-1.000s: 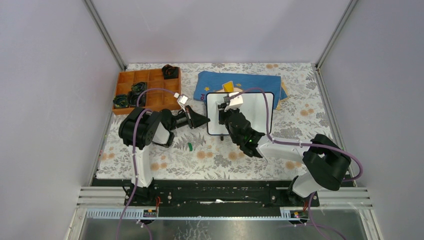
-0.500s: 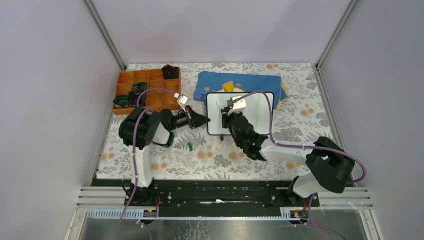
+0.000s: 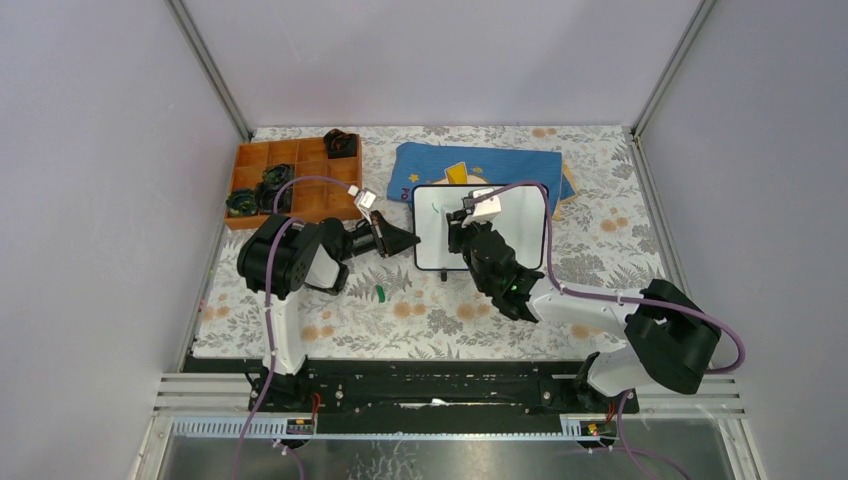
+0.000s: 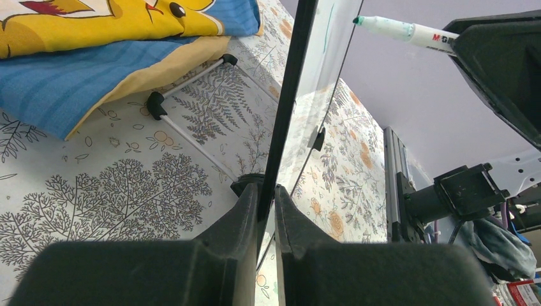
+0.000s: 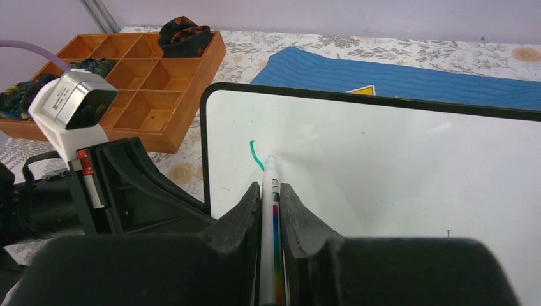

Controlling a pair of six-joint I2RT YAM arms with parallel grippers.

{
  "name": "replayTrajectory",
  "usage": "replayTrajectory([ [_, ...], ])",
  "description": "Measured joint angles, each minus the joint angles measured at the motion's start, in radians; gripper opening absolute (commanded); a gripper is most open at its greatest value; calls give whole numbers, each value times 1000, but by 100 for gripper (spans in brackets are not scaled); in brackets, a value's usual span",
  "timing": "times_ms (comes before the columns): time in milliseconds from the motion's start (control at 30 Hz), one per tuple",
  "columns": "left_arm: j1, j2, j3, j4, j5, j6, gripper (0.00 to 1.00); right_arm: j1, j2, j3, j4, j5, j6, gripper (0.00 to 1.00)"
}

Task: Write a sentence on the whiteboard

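The whiteboard (image 3: 520, 215) stands tilted at mid-table, white with a thin black rim. My left gripper (image 3: 408, 240) is shut on its left rim; the left wrist view shows the jaws (image 4: 266, 194) pinching the black edge (image 4: 290, 95). My right gripper (image 3: 462, 232) is shut on a white marker (image 5: 268, 191) with a green tip. The tip is just off the board (image 5: 395, 166) near its upper left. Of the sentence, only one short green stroke (image 5: 255, 155) shows, just left of the tip. The marker also shows in the left wrist view (image 4: 395, 30).
An orange wooden compartment tray (image 3: 290, 180) with dark items stands at the back left. A blue cloth with yellow print (image 3: 480, 160) lies behind the board. A small green cap (image 3: 381, 293) lies on the flowered tablecloth in front of the left gripper.
My right gripper has moved a little to the right across the board with the marker. The short green stroke it covered now shows. The left arm has not moved.
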Motion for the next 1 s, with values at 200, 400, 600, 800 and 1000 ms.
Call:
replayTrajectory([
  [200, -5, 0, 0, 0, 0, 2, 0, -22, 0, 0, -1, 0, 1, 0],
  [400, -5, -2, 0, -1, 0, 4, 0, -27, 5, 6, -2, -1, 0, 0],
  [600, -5, -2, 0, -2, 0, 5, 0, -29, 13, 21, -1, -2, 1, 0],
  [800, -5, -2, 0, -2, 0, 6, 0, -29, 30, 22, -2, -10, 13, 0],
  [1000, -5, -5, -2, -3, -1, 6, 0, -29, 32, 22, -9, -29, 27, 0],
])
